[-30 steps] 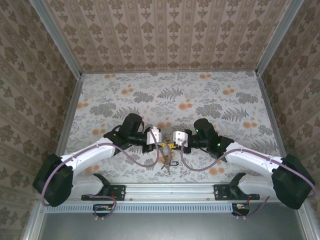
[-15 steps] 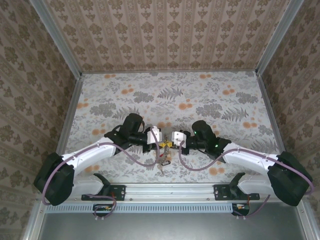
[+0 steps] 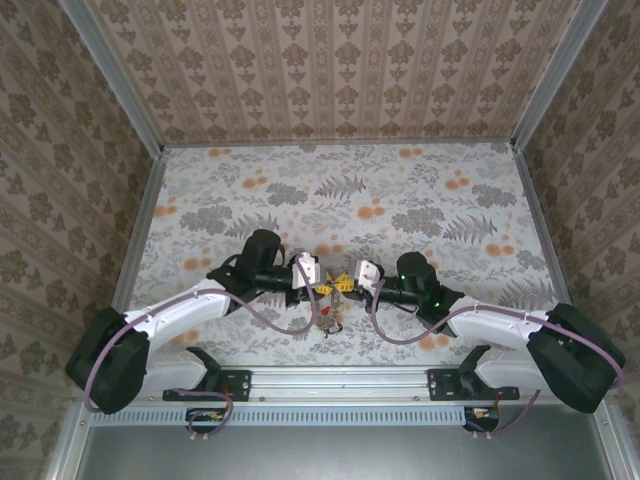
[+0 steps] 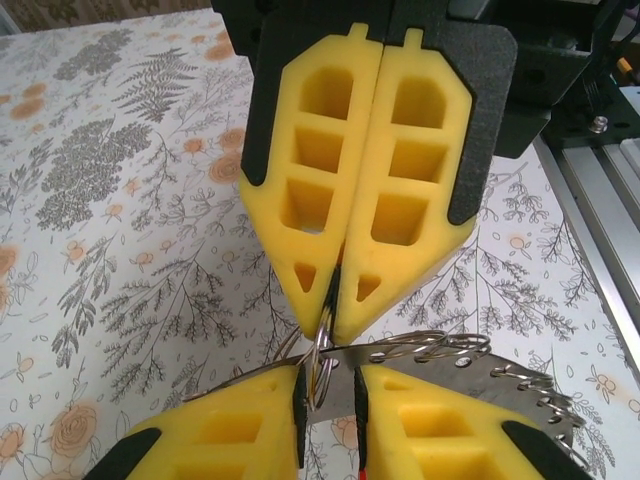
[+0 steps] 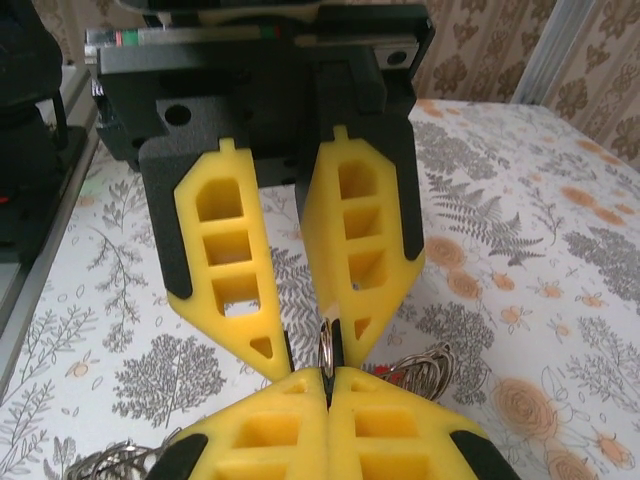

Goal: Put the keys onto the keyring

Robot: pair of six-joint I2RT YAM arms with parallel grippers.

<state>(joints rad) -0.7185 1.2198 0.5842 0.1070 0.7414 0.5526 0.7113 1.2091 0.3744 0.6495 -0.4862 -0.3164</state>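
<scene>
The keyring (image 5: 325, 345) is held clear of the desk (image 3: 420, 190) at its near middle, where the left arm (image 3: 190, 305) and the right arm (image 3: 500, 320) meet tip to tip. The right jaws are pressed together, and the thin grey ring is pinched at their very tips. It is presented edge-on, with its plane upright and in line with the seam of those jaws. The left jaws are slightly parted, and the rim of the ring lies in the gap between them, closer to one side than the other. Whether either side touches it cannot be told. The coming move is judged to turn on that narrow gap. The ring lies straight ahead of both sets of jaws, so a hand-over or re-grip would be a matter of closing or easing rather than of travel. Neither arm is nearer, since both are at the ring. The keys (image 3: 330, 322) are seen from above as a small dark and red bunch just nearside of the meeting point. Whether they hang from the ring or lie on the desk cannot be told from there. The parting of the left jaws is made plain in the right wrist view, while from above it is too small to be read. In the left wrist view the right jaws' grip is shown head-on, and toothed metal blades are seen just beside the ring.
</scene>
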